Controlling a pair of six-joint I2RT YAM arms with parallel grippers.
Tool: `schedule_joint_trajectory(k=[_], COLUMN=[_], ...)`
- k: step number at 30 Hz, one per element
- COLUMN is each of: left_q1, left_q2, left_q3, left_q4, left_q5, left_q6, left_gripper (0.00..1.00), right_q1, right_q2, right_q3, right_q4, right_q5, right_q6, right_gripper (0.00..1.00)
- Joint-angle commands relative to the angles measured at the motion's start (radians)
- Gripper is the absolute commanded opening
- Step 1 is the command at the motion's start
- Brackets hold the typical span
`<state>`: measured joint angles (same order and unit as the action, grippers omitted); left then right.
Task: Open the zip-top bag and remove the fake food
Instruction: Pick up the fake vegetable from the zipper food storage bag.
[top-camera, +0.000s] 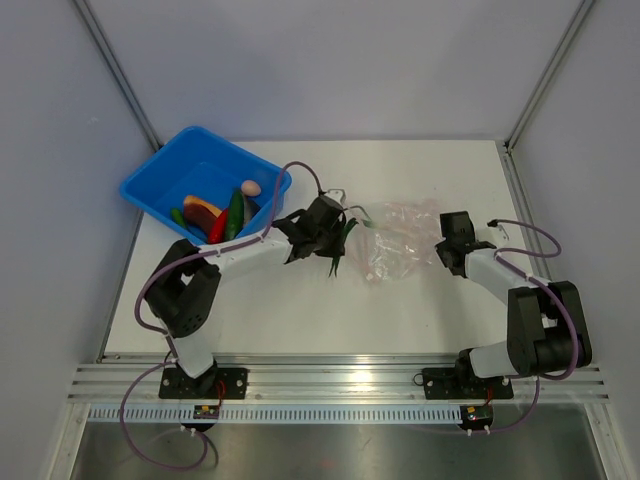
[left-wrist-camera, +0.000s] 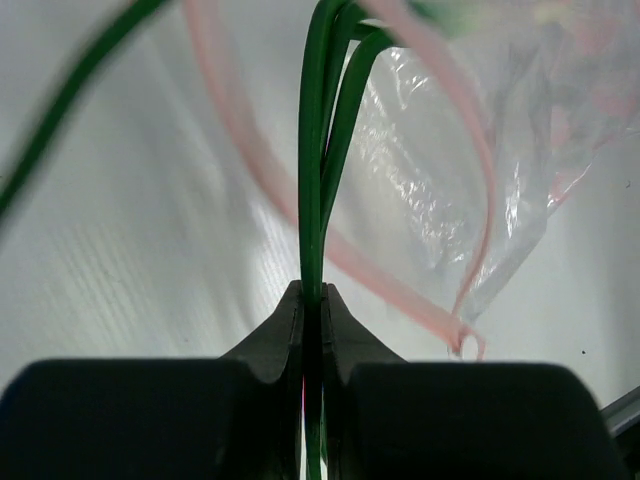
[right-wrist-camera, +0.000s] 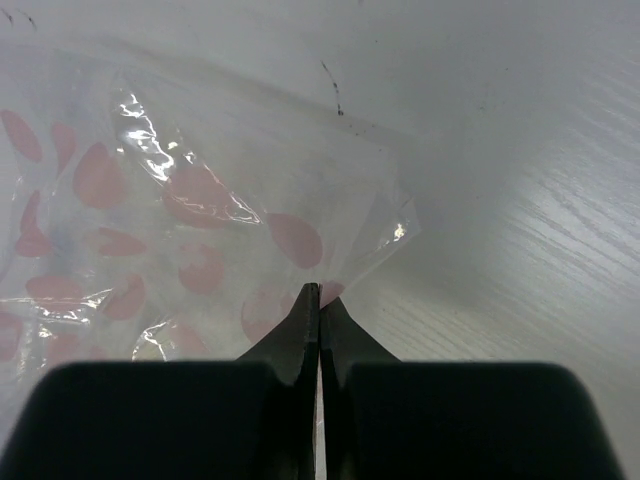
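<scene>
White tabletop (top-camera: 300, 310) is bearing zip-top bag (top-camera: 400, 240), L gripper (left-wrist-camera: 312, 292) at its left edge clenching green vegetable (left-wrist-camera: 312, 180) stems, R gripper (right-wrist-camera: 319, 292) pinching its right corner, blue bin (top-camera: 160, 180) w/ fake food (top-camera: 225, 212) sitting further left.

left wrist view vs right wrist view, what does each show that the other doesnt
Only left wrist: the left gripper shut on thin green stalks, and the pinkish zip strip looping open. Only right wrist: the right gripper shut on a corner of the zip-top bag, with its pink spots. Both: clear crinkly bag plastic over the white table.
</scene>
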<state>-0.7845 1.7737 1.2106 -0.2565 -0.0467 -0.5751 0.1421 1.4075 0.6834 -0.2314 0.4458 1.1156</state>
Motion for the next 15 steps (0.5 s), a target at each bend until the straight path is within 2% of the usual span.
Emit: schedule_joint_trajectory(k=[1, 7, 15], left_q1=[0.053, 0.083, 0.085], left_q2=[-0.065, -0.117, -0.204], left_q3=[-0.034, -0.068, -0.072], left_q4=[0.025, 0.019, -0.050], left_q5=[0.019, 0.027, -0.079], left_q6=[-0.002, 0.009, 0.041], left_gripper=[0.00, 0.00, 0.00], right_q1=[0.001, 0.001, 0.001], right_q2=[-0.034, -0.053, -0.036], right_q3=[0.008, -0.005, 0.019], right_q4=[-0.034, -0.043, -0.079], right_q5=[0.100, 0.120, 0.126], right_q6=[0.075, 0.095, 0.095], right_gripper=[0.00, 0.00, 0.00])
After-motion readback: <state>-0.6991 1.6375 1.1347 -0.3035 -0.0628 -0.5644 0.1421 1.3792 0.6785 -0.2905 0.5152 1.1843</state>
